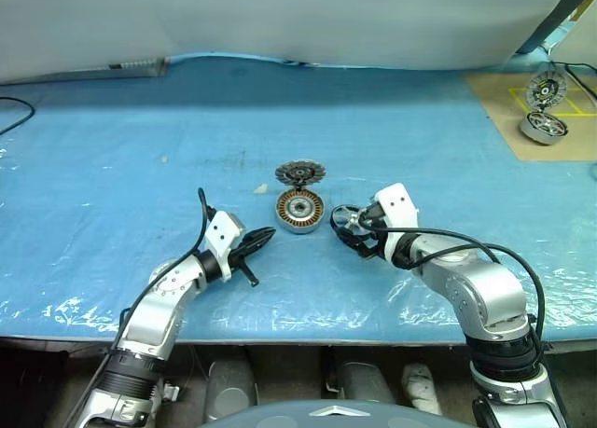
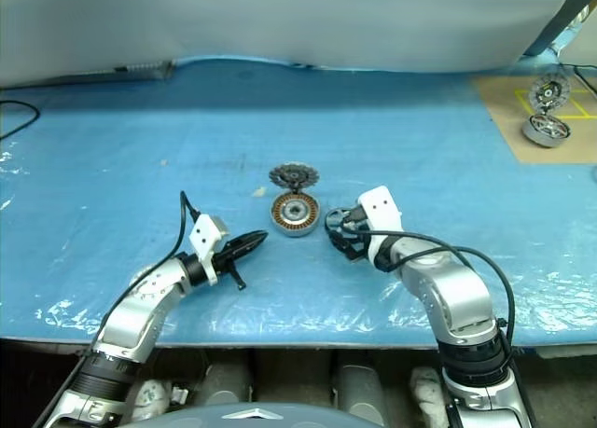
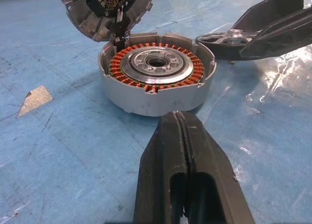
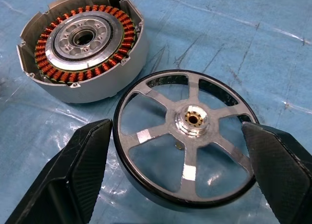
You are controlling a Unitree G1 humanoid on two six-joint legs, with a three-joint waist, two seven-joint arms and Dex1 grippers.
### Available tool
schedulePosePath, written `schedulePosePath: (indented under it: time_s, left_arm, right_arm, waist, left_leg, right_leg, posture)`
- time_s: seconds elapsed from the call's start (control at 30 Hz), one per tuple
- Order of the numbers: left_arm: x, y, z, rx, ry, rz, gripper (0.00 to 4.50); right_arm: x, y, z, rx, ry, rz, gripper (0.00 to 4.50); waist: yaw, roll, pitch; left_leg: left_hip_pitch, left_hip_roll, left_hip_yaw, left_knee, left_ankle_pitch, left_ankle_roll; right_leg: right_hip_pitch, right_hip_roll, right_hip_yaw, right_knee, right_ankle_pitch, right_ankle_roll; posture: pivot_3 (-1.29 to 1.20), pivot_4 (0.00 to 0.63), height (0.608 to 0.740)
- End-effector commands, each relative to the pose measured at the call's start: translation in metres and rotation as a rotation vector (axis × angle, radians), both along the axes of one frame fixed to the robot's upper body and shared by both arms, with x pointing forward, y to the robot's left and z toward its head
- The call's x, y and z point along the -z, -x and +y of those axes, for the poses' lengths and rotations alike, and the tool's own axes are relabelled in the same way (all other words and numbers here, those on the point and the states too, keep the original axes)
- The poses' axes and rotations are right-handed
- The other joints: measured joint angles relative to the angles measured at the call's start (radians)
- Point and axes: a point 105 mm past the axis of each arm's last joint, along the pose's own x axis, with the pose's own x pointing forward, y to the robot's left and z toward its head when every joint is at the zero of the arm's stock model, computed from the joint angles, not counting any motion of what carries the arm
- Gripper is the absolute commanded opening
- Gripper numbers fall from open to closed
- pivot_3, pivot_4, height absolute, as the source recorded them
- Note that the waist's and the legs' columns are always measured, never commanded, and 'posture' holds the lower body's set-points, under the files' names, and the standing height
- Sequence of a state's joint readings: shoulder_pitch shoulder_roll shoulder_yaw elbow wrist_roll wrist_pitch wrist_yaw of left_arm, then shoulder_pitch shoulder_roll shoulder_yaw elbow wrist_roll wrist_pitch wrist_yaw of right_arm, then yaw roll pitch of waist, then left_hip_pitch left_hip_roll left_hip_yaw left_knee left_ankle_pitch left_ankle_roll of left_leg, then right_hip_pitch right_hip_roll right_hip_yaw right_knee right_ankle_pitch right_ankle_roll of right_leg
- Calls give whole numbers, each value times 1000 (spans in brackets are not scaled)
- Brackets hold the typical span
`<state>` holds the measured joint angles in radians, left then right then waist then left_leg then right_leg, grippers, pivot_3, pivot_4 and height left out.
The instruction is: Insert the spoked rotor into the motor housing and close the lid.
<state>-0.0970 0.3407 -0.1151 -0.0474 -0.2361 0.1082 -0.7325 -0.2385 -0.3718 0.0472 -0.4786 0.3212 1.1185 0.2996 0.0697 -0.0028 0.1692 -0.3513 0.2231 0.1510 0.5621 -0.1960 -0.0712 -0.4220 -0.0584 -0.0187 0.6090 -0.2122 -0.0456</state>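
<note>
The motor housing (image 1: 299, 210) stands mid-table, a silver cup with copper windings around a silver hub (image 3: 156, 68). Its toothed lid (image 1: 299, 173) is swung up on the hinge at the far side, dark face showing (image 3: 105, 9). Just right of the housing, the spoked rotor (image 4: 194, 120) is held just above the blue sheet. My right gripper (image 4: 175, 129) holds the rotor, one black finger (image 4: 73, 175) on each side against the black rim. My left gripper (image 3: 179, 117) is shut and empty, pointing at the housing's near wall from the left with a small gap.
A second motor (image 1: 546, 127) with its raised lid sits on a brown board (image 1: 494, 102) at the far right back. A small white scrap (image 1: 262, 189) lies left of the housing. A black cable (image 1: 14, 111) curls at the far left. The table's front edge (image 1: 298, 339) runs below both arms.
</note>
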Motion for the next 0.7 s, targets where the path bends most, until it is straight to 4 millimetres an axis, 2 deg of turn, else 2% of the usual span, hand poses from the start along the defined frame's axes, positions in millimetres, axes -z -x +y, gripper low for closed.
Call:
schedulePosePath:
  time_s: [0.03,0.07,0.2,0.27,0.5,0.63,0.7]
  left_arm:
    - [-10,-1,-1,5,8,-40,0]
    - [-10,-1,-1,5,7,-41,0]
    - [-10,-1,-1,5,6,-41,0]
    - [-10,-1,0,5,5,-40,0]
    - [-9,-1,-1,10,2,-33,0]
    - [-9,-2,-2,10,2,-34,0]
    - [-9,-2,-2,10,2,-34,0]
  right_arm:
    - [-6,-2,-2,14,-25,-28,4484]
    - [-5,-1,-1,16,-28,-23,4484]
    - [-3,1,1,9,-38,-11,3272]
    - [-3,2,3,-6,-43,-12,3091]
    - [-13,3,5,-39,-74,-33,3091]
    - [-11,4,4,-47,-57,-23,4409]
    - [-11,3,3,-34,-56,-25,4459]
  waist:
    - [0,0,0]
    - [0,0,0]
    - [0,0,0]
    - [0,0,0]
    - [-1,0,0]
    - [0,0,0]
    - [0,0,0]
  left_leg:
    - [0,0,0,0,0,0]
    - [0,0,0,0,0,0]
    - [1,0,0,0,0,0]
    - [1,0,0,0,0,0]
    - [1,0,0,0,0,0]
    - [1,0,0,0,0,0]
    - [1,0,0,0,0,0]
  right_leg:
    - [0,0,0,0,0,0]
    - [0,0,0,0,0,0]
    - [0,0,0,0,0,0]
    - [1,0,0,0,0,0]
    - [1,0,0,0,0,0]
    - [1,0,0,0,0,0]
    - [1,0,0,0,0,0]
  posture:
    - [0,150,740]
    - [0,150,740]
    - [0,150,740]
    - [0,150,740]
    - [0,150,740]
    - [0,150,740]
    - [0,150,740]
